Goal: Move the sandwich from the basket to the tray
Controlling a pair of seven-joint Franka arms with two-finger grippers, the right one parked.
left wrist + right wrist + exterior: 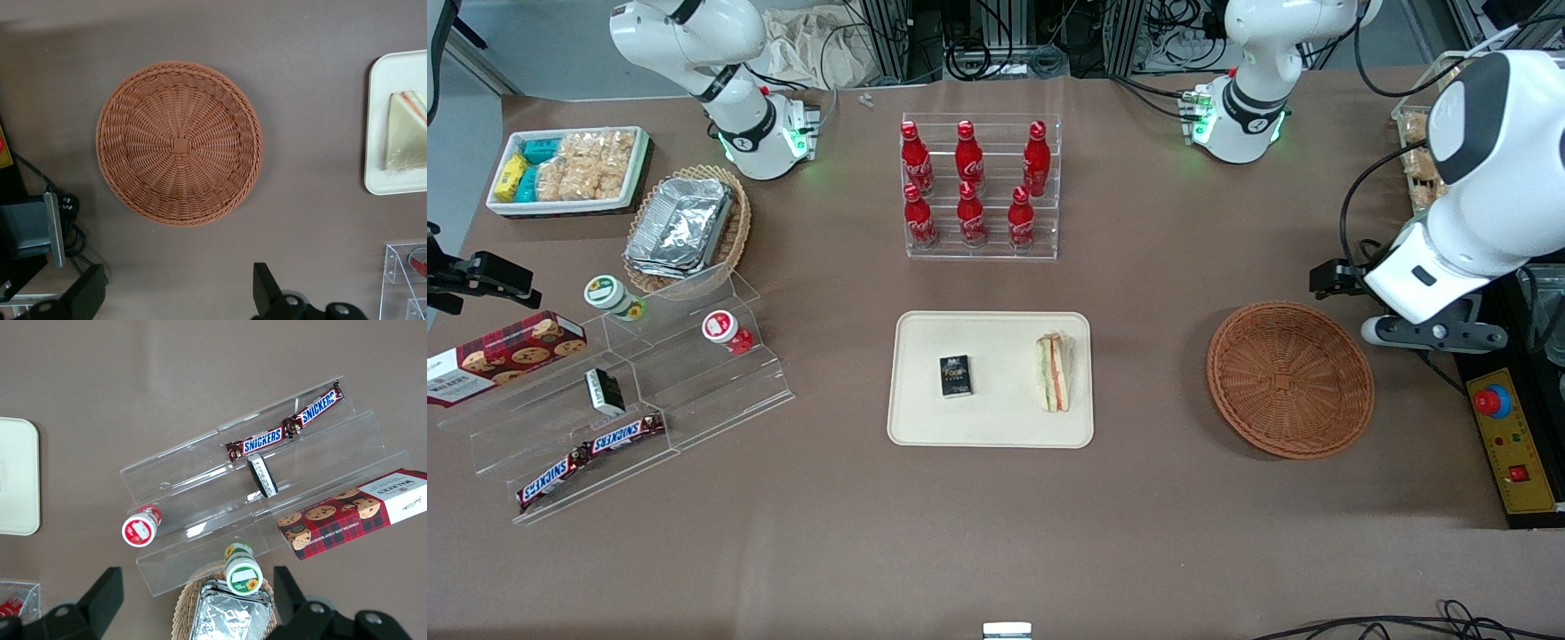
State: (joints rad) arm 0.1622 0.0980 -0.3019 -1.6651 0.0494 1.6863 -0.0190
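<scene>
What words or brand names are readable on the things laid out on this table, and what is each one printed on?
"SNICKERS": on two chocolate bars on the clear stepped stand.
"Walkers": on the red tartan cookie box.
Coca-Cola script: on the red bottles, too small to read surely.
Small black box on the tray: print unreadable.
Sandwich, basket: no text.
The gripper hangs open above the basket.

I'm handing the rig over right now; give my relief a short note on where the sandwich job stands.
Gripper: open, holding nothing, raised above the table by the basket, toward the working arm's end.
Basket: no sandwich in it, nothing else either.
Sandwich: lying on the tray, beside a small dark box.
Done: the sandwich is out of the basket and on the tray, released.
Left: nothing on the transfer itself; at most, park the arm.
</scene>
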